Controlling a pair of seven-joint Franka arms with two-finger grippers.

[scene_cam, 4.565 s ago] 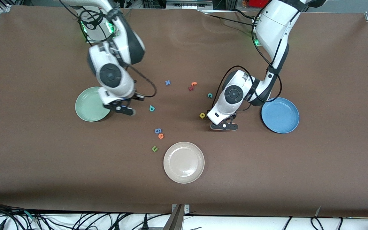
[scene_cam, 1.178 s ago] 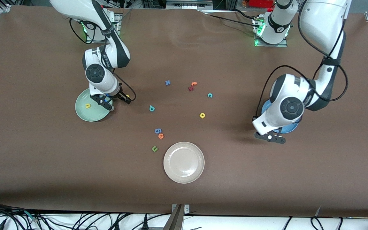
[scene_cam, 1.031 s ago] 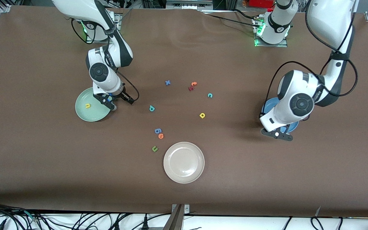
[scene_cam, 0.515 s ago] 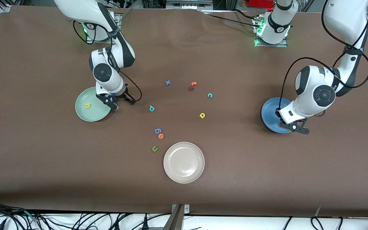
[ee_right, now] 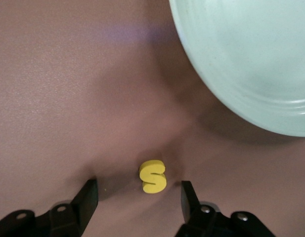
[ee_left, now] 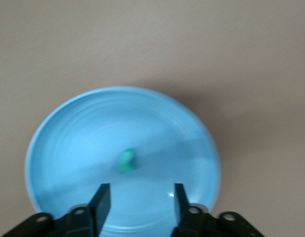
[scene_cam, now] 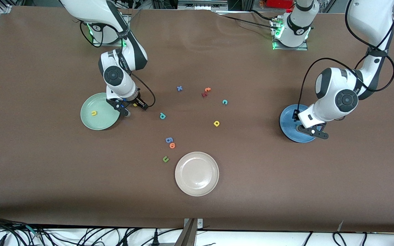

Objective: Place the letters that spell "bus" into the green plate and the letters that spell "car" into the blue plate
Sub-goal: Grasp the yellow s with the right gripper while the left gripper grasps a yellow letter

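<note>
Right gripper (scene_cam: 132, 108) sits low just beside the green plate (scene_cam: 94, 121), on the side toward the middle of the table, its fingers (ee_right: 88, 197) spread apart. A yellow s (ee_right: 152, 176) lies flat on the table between those fingers, touching neither, with the plate's rim close by. In the front view the same letter shows as a small yellow spot (scene_cam: 135, 105) at the gripper. Inside the green plate lies a yellow u (scene_cam: 94, 113).

Farther along the table, a teal b (scene_cam: 162, 116) lies on the bare surface, well apart from the right gripper. A teal c (scene_cam: 224, 101) and a yellow a (scene_cam: 216, 123) lie near the middle, well apart from both grippers.

Left gripper (scene_cam: 311, 132) hangs over the blue plate (scene_cam: 287, 124), its fingers (ee_left: 100, 200) apart and holding nothing. A small teal letter (ee_left: 126, 161) rests in the plate near its middle, just ahead of the open fingers; which letter it is cannot be told.
</note>
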